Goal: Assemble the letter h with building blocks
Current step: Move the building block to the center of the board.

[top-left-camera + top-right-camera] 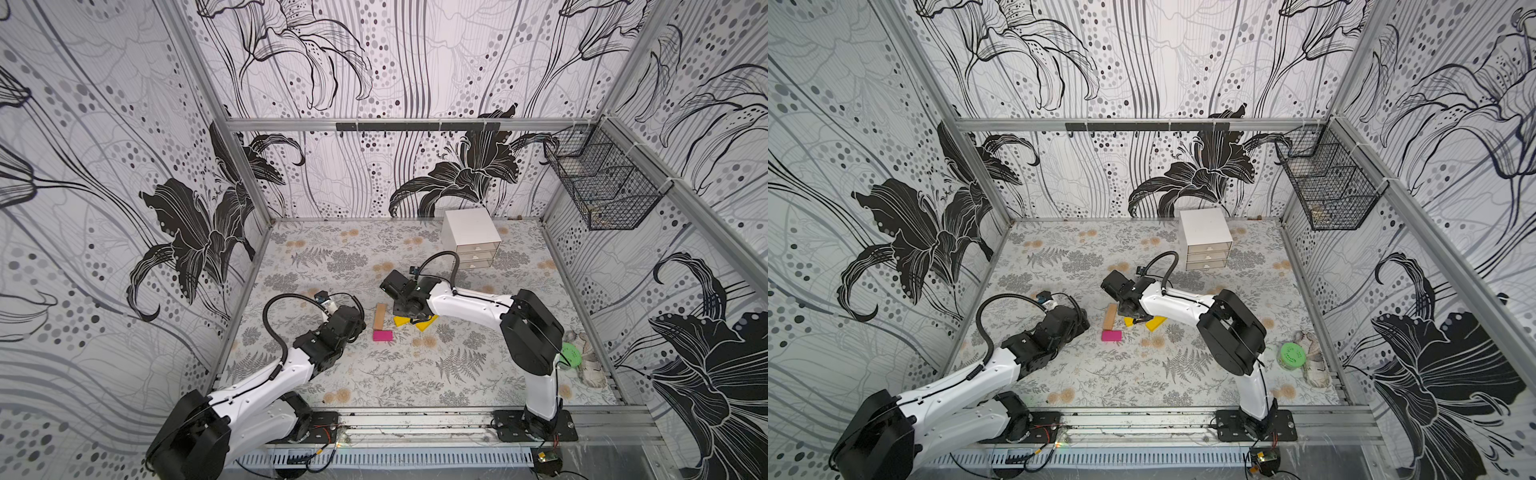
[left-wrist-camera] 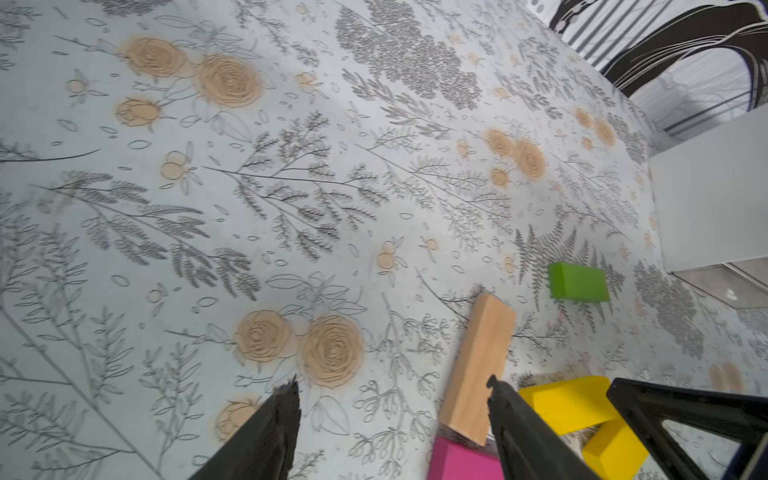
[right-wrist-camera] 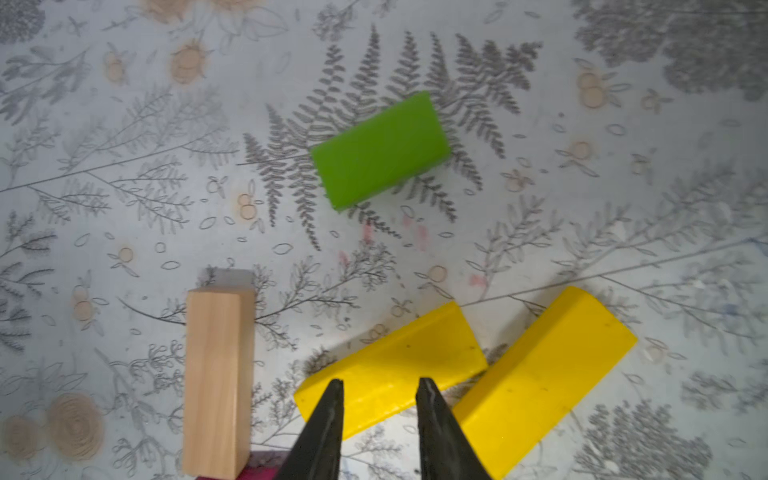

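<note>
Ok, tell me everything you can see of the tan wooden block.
The tan block is a long rectangular bar of bare pale wood with lengthwise grain, lying flat on the floral table. One end reaches the pink block; contact is unclear. It lies apart from the nearest yellow block and the green block.

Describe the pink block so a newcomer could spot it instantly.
From the white drawer box at the back, come forward to the loose cluster of blocks. The pink block lies at the cluster's front, at the near end of the tan block. It is the only magenta piece, shorter than the tan and yellow blocks.
</note>
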`<state>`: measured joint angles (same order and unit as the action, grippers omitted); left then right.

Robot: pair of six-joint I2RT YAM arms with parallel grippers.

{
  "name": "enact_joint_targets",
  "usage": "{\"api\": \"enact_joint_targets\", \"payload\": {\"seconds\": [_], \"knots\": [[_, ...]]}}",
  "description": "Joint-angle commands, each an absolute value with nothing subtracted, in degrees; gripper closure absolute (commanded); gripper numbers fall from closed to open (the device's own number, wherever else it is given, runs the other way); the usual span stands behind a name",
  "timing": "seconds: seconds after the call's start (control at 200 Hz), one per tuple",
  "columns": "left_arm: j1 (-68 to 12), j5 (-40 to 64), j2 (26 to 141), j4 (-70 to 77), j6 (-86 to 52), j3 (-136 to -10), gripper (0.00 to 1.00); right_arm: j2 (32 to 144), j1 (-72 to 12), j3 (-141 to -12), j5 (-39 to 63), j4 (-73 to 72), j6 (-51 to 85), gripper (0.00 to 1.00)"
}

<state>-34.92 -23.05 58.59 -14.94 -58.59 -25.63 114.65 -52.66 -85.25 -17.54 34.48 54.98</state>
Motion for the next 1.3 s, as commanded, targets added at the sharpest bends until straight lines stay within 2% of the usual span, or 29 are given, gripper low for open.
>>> {"api": "enact_joint_targets", "payload": {"seconds": [0.0,0.23,0.436,0.766,0.946,1.136,1.231,1.297], "knots": [[-33.5,-23.2,56.9,-15.7,-61.4,-24.3,0.26,118.1,-52.9,-87.9,-15.5,35.3,53.4,0.66],[-32.9,-21.0,58.1,-14.3,-60.9,-23.6,0.26,123.0,-53.3,-89.8,-12.8,33.2,52.4,0.64],[-32.8,-20.4,59.1,-12.9,-60.6,-23.2,0.27,122.3,-53.4,-86.7,-13.8,33.7,51.5,0.64],[-32.7,-20.2,62.3,-10.9,-59.9,-24.1,0.28,112.8,-53.4,-73.0,-18.6,33.3,53.7,0.65],[-32.8,-17.7,65.0,-9.0,-58.6,-25.6,0.37,110.0,-53.3,-69.9,-21.3,35.3,53.8,0.65],[-32.8,-13.6,68.0,-5.6,-56.8,-27.5,0.41,107.7,-52.4,-66.3,-21.8,34.9,53.9,0.65],[-33.1,-10.5,70.5,-2.4,-55.6,-28.8,0.40,105.7,-51.8,-63.7,-21.1,32.1,52.9,0.62],[-33.4,-9.0,73.0,-0.4,-54.9,-29.8,0.34,103.9,-51.7,-62.3,-20.7,30.5,52.0,0.58]]}}
